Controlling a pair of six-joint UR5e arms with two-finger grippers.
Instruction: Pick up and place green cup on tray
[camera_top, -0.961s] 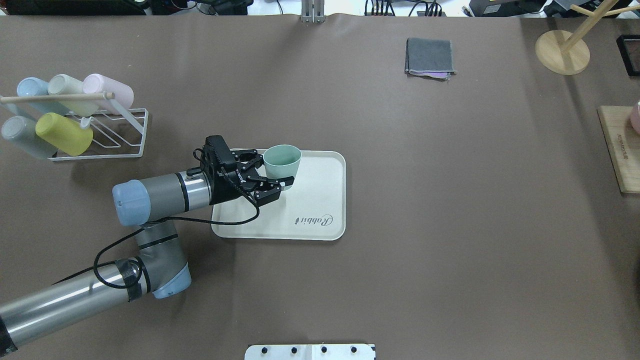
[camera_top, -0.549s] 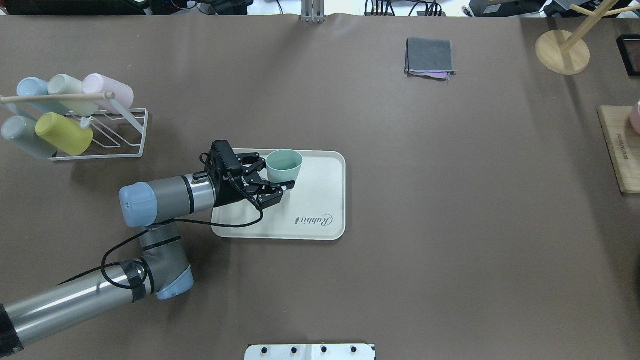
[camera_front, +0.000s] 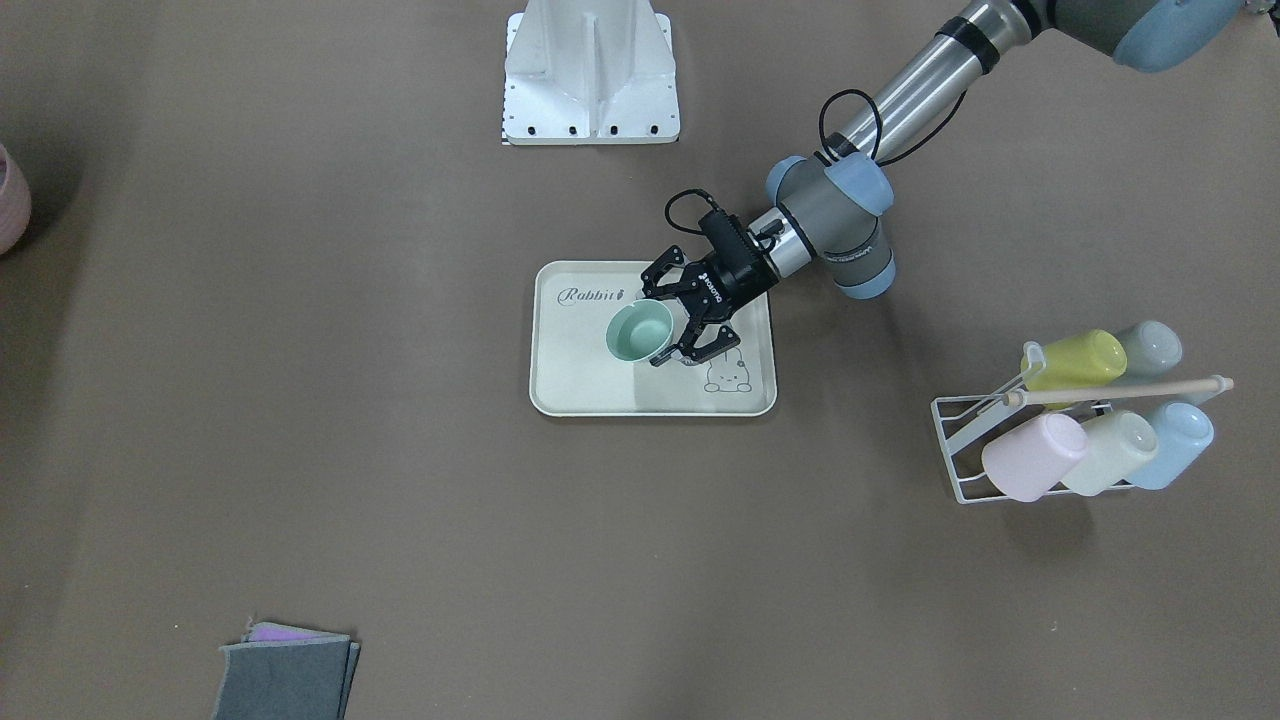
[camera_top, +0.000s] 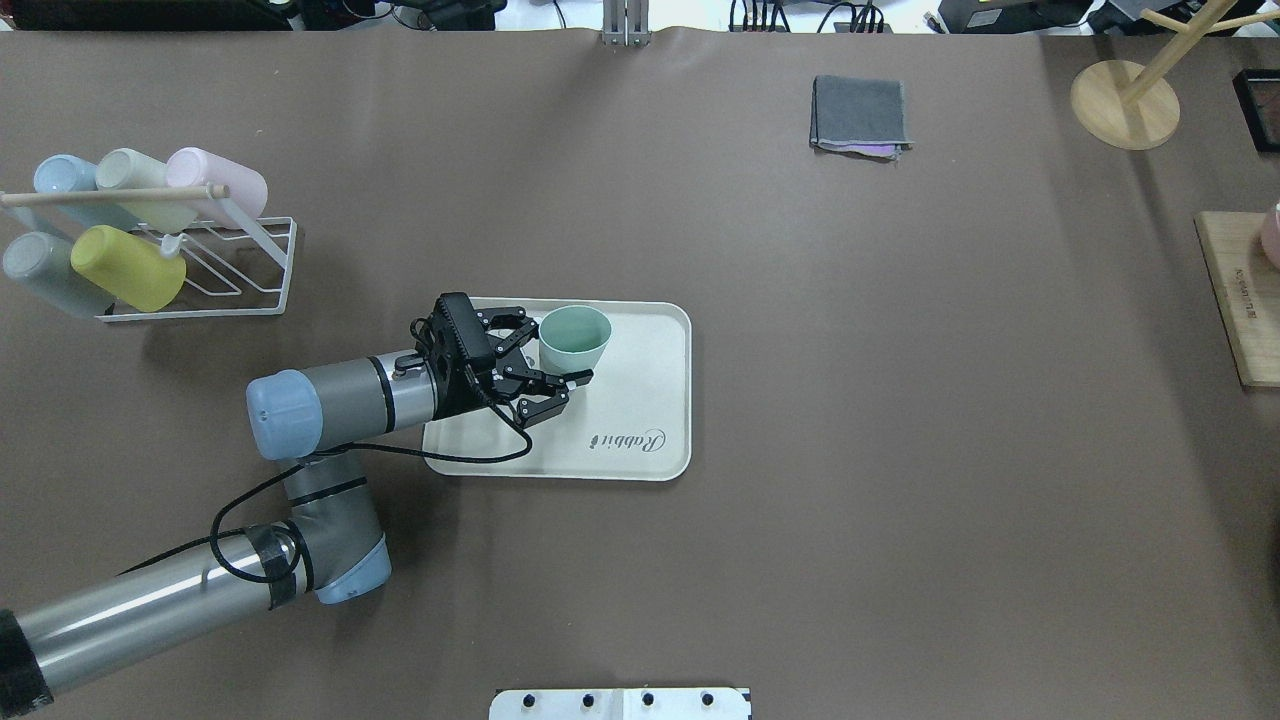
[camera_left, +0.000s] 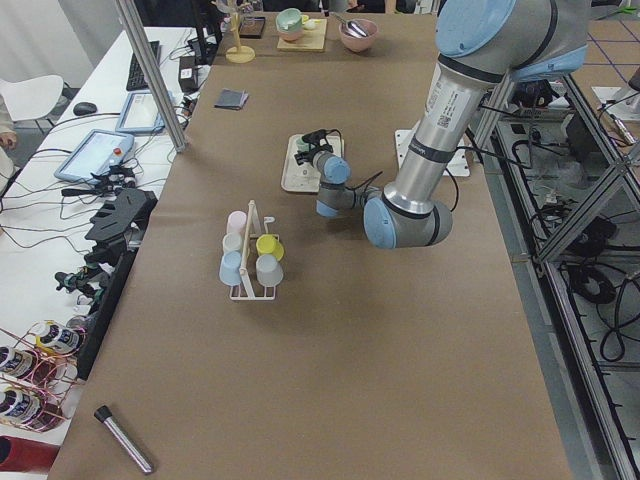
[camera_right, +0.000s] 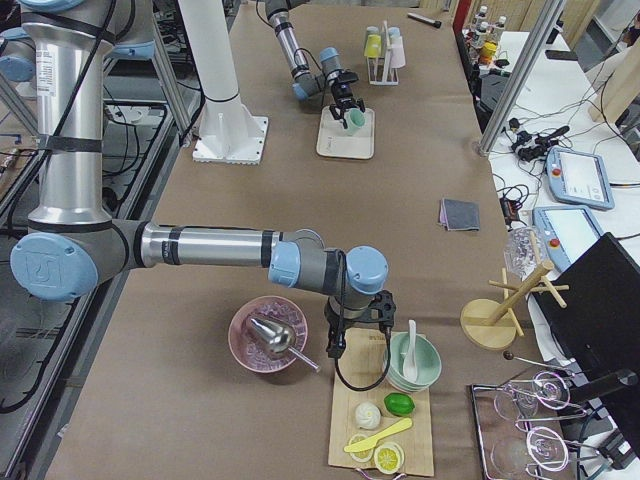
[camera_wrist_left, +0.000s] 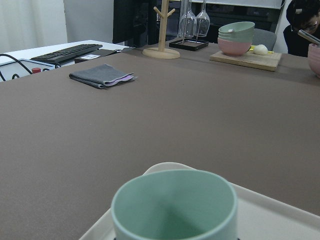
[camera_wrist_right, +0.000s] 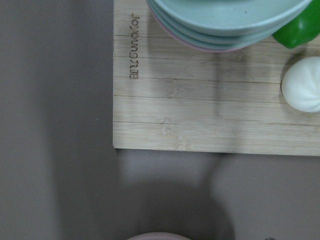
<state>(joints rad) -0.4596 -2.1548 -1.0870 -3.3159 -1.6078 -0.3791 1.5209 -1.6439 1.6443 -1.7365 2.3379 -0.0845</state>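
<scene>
While one green cup (camera_top: 573, 340) stood on one tray (camera_top: 640, 400), gripped between the left gripper (camera_top: 557, 348)'s jaws, the right gripper (camera_right: 358, 318) hung open and empty.

The left arm (camera_top: 150, 610) was silver tube between grey joints with pale blue caps (camera_top: 272, 417). A black cable (camera_top: 213, 532) looped back from behind the jaws to a band of black tape (camera_top: 280, 568). Its gripper (camera_front: 649, 328) was black with small white lettering, and the right arm (camera_right: 200, 247) matched, with a logo on one cap.
</scene>
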